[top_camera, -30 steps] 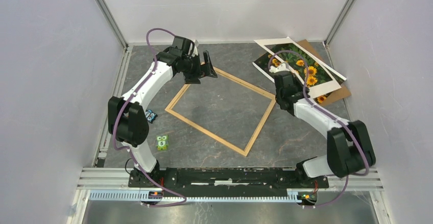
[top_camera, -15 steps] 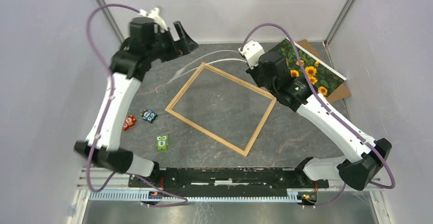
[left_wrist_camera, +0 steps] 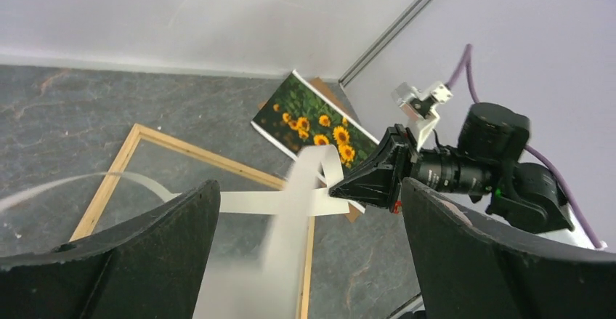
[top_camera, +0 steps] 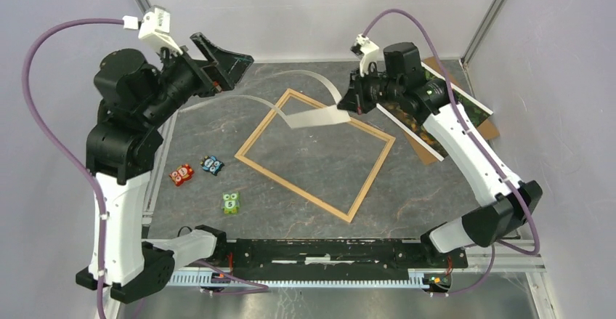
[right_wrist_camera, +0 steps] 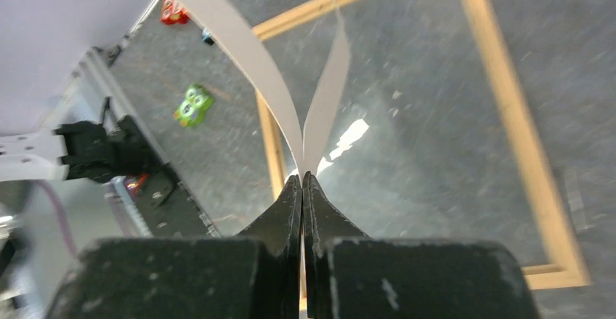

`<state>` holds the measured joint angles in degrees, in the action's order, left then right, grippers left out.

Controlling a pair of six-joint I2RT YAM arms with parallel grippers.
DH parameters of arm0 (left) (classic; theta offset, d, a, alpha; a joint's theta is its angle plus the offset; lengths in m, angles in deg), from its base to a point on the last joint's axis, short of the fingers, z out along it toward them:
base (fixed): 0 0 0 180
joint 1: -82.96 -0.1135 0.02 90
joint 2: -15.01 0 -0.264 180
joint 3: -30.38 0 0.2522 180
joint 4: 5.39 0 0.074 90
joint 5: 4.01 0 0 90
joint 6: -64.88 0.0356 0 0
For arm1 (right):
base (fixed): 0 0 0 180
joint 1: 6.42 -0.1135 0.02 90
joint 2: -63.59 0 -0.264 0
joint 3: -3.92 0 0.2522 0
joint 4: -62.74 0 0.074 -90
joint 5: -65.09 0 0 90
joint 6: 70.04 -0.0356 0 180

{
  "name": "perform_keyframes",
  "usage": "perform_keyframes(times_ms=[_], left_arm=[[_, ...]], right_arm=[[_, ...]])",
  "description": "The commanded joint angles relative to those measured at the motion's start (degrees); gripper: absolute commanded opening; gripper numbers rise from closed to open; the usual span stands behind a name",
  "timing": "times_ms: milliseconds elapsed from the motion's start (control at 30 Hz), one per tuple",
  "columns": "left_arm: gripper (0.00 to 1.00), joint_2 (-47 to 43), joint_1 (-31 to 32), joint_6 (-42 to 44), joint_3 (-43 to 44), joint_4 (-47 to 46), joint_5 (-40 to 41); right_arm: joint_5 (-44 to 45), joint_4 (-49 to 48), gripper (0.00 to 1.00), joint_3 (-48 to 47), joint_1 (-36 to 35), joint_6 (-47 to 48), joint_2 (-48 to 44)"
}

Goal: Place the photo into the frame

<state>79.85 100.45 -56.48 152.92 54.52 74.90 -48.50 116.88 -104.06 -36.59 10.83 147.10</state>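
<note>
My right pincer (top_camera: pixel 341 106) is pinched tight on a thin white curling strip (top_camera: pixel 312 118) (blurred), raised above the light wooden rectangular frame (top_camera: pixel 290 187) lying flat on the desk (top_camera: pixel 436 188). The white-bordered sunflower photo (left_wrist_camera: pixel 312 118) lies just behind that pincer. My left pincer (top_camera: pixel 234 70) gapes wide, empty.

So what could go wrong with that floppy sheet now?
The right gripper pinches the thin sheet by just one edge, so it curls and could slip or crease. The left gripper is open and away, giving no support. The right arm reaches over the photo and might nudge it farther from the frame.
</note>
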Motion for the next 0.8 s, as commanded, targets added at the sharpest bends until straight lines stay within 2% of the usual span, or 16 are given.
perform_keyframes(times_ms=[0,200,333,500,633,767], left_arm=[[1.0,3.43,0.12,3.21,4.9,4.84,0.1],[1.0,6.58,0.19,7.88,7.31,8.14,2.44],[1.0,8.45,0.13,8.48,4.63,7.9,2.12],[1.0,9.12,0.12,8.25,-0.48,5.65,0.82],[1.0,9.77,0.15,8.32,-1.8,5.09,0.28],[1.0,10.14,0.21,8.29,-1.97,4.96,0.11]], right_arm=[[-21.53,1.49,0.0,8.22,7.14,-7.8,2.33],[-32.98,-7.34,0.0,21.1,12.23,-14.06,3.87],[-36.16,-9.86,0.0,22.06,14.94,-16.06,6.3],[-39.3,-16.3,0.0,21.11,16.99,-23.41,6.13],[-39.95,-25.6,0.0,23.15,16.8,-31.98,1.78],[-40.21,-27.17,0.0,24.9,16.41,-35.12,-2.8]])
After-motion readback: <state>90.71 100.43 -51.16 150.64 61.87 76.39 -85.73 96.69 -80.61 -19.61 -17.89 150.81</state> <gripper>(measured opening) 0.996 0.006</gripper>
